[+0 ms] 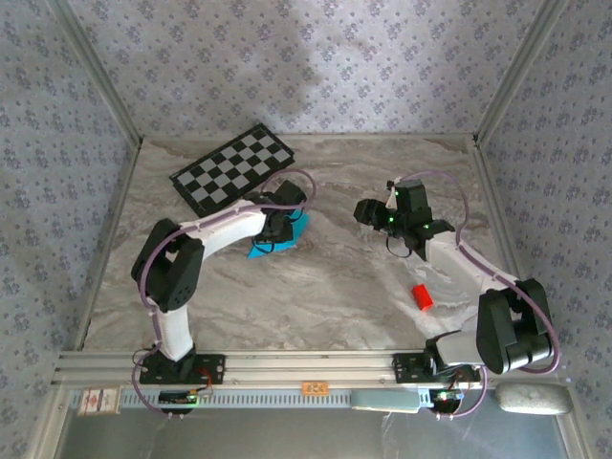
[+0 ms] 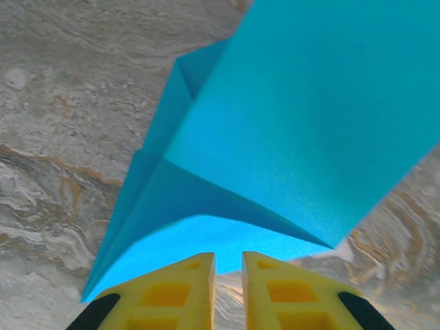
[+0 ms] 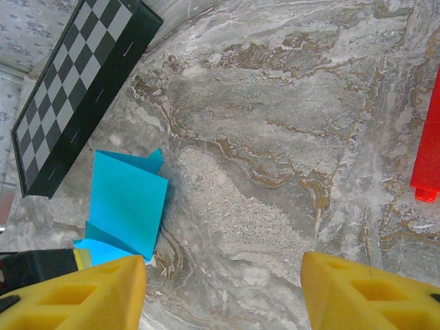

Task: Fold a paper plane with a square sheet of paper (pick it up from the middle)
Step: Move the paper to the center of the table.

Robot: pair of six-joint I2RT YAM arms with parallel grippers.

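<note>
The square sheet of paper (image 1: 273, 241) is bright cyan and lies part-folded on the marble table, in front of the checkered board. In the left wrist view the paper (image 2: 302, 124) has a wide flap standing up over a lower layer, with sharp creases; it is not in the shape of a paper plane. My left gripper (image 2: 228, 265) stands at the paper's near edge, its yellow fingers a narrow gap apart with bare table showing between them. My right gripper (image 3: 223, 268) is wide open above bare marble, to the right of the paper (image 3: 127, 203) and apart from it.
The black-and-white checkered board (image 1: 234, 170) lies at the back left, close to the paper. A small red block (image 1: 423, 297) sits near the right arm, also at the right edge (image 3: 427, 158) of the right wrist view. Patterned walls close in the table.
</note>
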